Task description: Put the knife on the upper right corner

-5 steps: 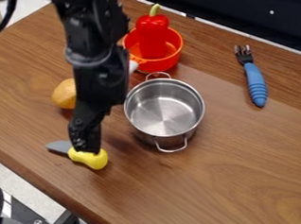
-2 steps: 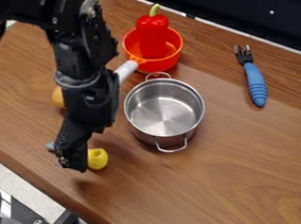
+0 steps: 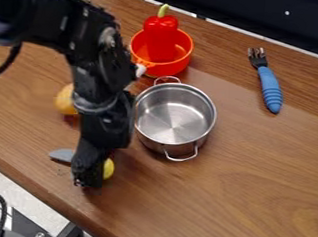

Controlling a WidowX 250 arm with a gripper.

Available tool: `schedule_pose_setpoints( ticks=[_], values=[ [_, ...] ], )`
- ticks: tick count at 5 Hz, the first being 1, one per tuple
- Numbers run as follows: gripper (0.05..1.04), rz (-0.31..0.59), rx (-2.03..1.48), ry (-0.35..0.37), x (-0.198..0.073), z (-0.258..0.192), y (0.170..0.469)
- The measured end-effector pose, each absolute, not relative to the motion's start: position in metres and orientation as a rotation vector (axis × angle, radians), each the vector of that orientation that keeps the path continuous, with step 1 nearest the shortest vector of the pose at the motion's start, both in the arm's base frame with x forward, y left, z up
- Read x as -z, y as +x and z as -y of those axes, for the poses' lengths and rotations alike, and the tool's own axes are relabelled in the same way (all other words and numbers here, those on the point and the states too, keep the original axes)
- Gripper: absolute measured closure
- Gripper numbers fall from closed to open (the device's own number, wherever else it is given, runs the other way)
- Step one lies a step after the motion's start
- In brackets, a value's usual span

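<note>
Now that the gripper (image 3: pixel 88 181) has shifted rightward, more of the knife's grey blade (image 3: pixel 63 155) shows on its left, the yellow handle (image 3: pixel 109 169) peeking out right. How far it is open, or whether it grips the knife, I cannot tell. Lower left runs the table (image 3: pixel 184 207) edge; upper right, nearby, stands a steel pot (image 3: pixel 175 123).

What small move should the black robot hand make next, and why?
Perhaps a gentle grip here: the hand overlaps the middle of the grey-bladed, yellow-handled knife, its blade showing on one side, its handle end on the other.
</note>
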State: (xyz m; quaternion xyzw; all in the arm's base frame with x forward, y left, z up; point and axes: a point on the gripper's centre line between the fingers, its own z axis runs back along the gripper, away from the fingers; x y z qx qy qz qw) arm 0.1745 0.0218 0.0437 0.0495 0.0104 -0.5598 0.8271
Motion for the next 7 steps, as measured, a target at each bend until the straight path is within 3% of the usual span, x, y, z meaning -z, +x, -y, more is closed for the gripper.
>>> schedule_pose_setpoints(
  ticks=[1,4,5,7],
  values=[
    [0.648,-0.020,1.187,0.096,-0.043,-0.020,0.173],
    [0.682,-0.060,1.136,0.095,-0.051,-0.021,0.177],
    [0.682,-0.049,1.053,0.095,-0.073,-0.016,0.188],
    [0.682,-0.015,0.916,0.008,-0.114,0.016,0.219]
  ],
)
